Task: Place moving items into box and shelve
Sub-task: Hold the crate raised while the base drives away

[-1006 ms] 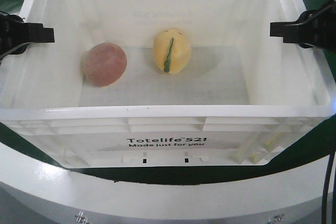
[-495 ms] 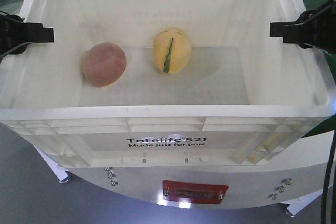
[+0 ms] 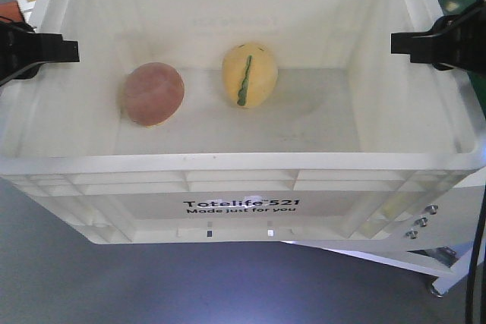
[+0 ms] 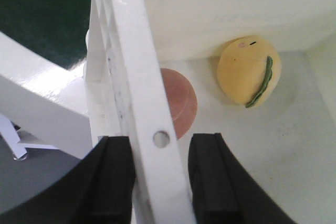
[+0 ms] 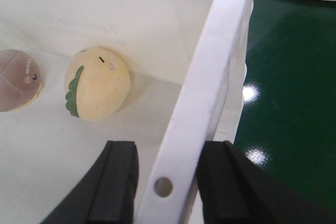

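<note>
1. The white box (image 3: 243,163), printed "Totelife 521 Made just for you" on its near wall, fills the front view. It is open-topped, with a ribbed rim.
2. A green-topped table (image 5: 294,103) lies just beside the box's right wall. Grey floor (image 3: 91,278) shows under the box's near edge.
3. The left gripper (image 4: 158,148) sits on the box's left wall. Its black fingers (image 4: 113,177) are clamped on the rim, one inside and one outside.
4. The right gripper (image 5: 168,153) grips the right wall the same way, with the rim pinched between its fingers (image 5: 118,182).
5. The pinkish-brown ball (image 3: 153,93) rests on the box floor at the left, near the left wall.
6. The yellow egg shape (image 3: 249,75), with a green stripe, lies inside near the far wall. It is just right of the ball and not touching it.
</note>
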Robot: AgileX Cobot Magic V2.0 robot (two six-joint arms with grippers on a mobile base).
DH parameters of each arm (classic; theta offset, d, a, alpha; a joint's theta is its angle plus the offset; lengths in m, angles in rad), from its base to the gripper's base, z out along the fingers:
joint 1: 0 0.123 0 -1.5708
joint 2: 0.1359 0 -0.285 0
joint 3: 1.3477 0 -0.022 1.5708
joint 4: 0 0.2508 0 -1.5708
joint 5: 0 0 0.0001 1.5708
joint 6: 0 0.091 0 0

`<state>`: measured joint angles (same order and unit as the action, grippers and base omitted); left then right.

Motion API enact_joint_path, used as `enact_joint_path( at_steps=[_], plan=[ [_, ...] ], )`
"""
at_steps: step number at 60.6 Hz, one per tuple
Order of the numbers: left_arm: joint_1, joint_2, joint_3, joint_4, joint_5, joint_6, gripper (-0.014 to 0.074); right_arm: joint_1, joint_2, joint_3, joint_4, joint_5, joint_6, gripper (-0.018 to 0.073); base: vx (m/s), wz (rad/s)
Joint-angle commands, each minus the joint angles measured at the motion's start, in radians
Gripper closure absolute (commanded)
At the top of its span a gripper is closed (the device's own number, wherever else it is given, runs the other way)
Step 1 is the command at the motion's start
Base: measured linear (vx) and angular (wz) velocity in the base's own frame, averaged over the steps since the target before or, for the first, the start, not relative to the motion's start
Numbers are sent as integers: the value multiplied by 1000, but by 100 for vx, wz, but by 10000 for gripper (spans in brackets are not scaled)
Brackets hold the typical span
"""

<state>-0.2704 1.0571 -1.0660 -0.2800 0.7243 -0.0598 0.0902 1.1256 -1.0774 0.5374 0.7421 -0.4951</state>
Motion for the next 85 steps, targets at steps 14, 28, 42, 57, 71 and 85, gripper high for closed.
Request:
enact_joint_path(
  at_steps=[14, 28, 42, 57, 71, 85],
  plan=[
    [-10, -31, -50, -92, -147, 9, 603, 11, -35, -40, 92, -61, -51, 565, -22, 45],
    [-10, -31, -50, -92, -147, 9, 603, 11, -35, -40, 92, -61, -51, 565, -18, 61],
    [-10, -31, -50, -92, -147, 9, 603, 11, -35, -40, 92, -60, -51, 565, -16, 70],
    [-10, -31, -50, -92, -147, 9, 603, 11, -35, -40, 92, -53, -51, 565, -15, 77],
    [-10, -31, -50, -92, -147, 9, 603, 11, -35, -40, 92, -53, -51, 565, -12, 79],
    [-10, -31, -50, -92, -147, 9, 603, 11, -35, -40, 92, -53, -51, 565, -9, 82]
  ],
)
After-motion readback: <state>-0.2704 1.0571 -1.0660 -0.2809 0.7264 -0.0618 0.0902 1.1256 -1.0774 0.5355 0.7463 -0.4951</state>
